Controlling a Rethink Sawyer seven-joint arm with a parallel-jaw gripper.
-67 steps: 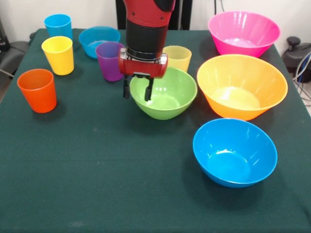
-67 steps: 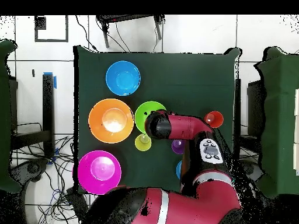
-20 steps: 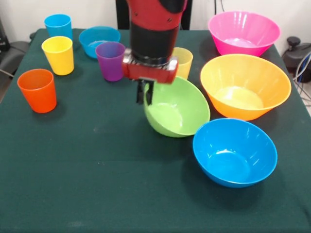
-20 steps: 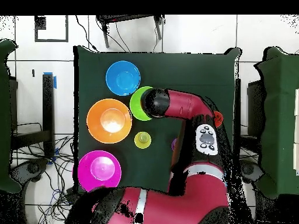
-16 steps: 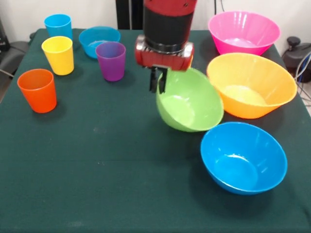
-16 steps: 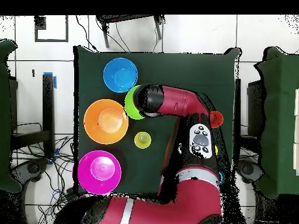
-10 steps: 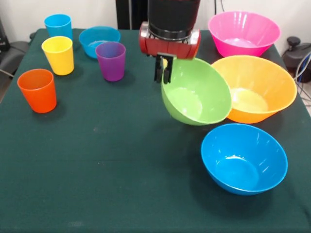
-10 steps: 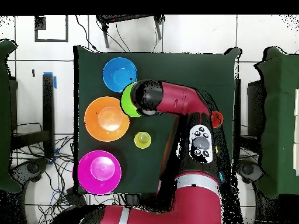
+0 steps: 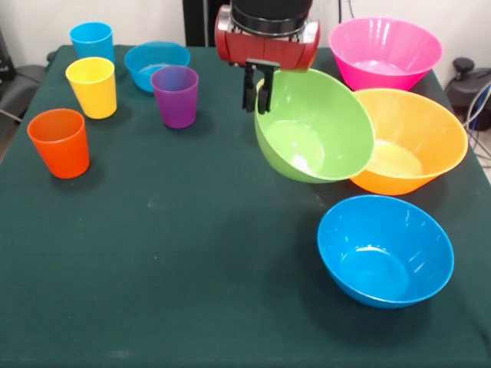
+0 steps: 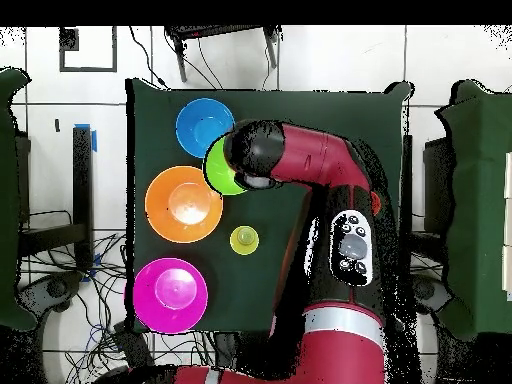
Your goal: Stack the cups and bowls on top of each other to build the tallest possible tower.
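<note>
The gripper (image 9: 261, 96) is pinching the rim of the green bowl (image 9: 314, 126) between its 2 fingers, and the bowl is hanging tilted, clear of the table (image 9: 153, 253), beside and below the jaws. The carrying step is in hand. The blue bowl (image 9: 385, 249) is sitting well below the jaws, the orange-yellow bowl (image 9: 418, 142) just beyond the green one. Next, the arm is likely needing to centre the bowl over its base, level it, and lower before releasing.
</note>
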